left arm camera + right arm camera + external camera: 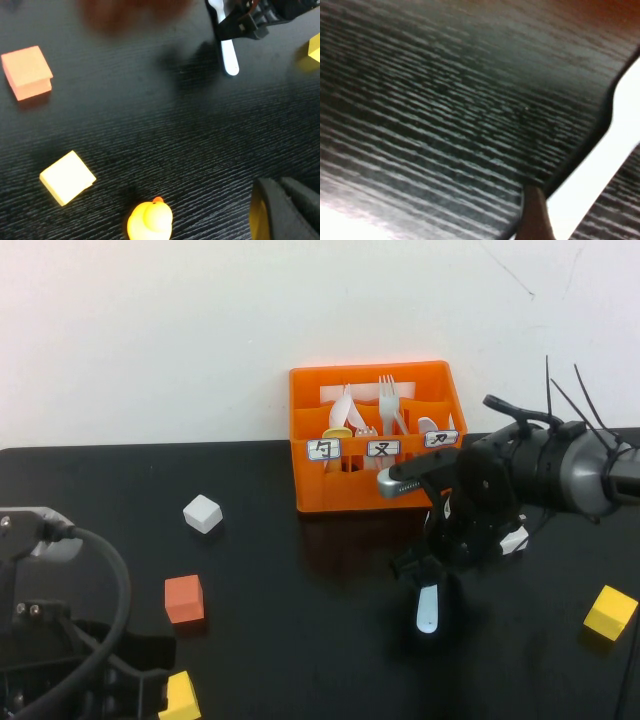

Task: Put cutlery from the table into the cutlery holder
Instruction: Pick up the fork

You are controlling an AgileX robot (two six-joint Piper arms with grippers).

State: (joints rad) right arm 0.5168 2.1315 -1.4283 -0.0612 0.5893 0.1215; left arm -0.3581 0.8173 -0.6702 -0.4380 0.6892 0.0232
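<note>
left gripper (60, 660) parked at the near left table (300, 660) edge, fingers unreadable; right gripper (432, 565) closed on the light blue fork (428, 608), low over the table; not yet in the cutlery holder (370, 495) behind; pink spoon unseen.

Light blue fork (428, 608) flat on black table (300, 640), before orange cutlery holder (372, 475)

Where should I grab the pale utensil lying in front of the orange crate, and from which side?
Take its narrow handle across the width, from straight above: the utensil lies flat on the table, so only its slim edges offer purchase. The right gripper hangs over its end nearer the crate; the left gripper sits parked near the left front.
</note>
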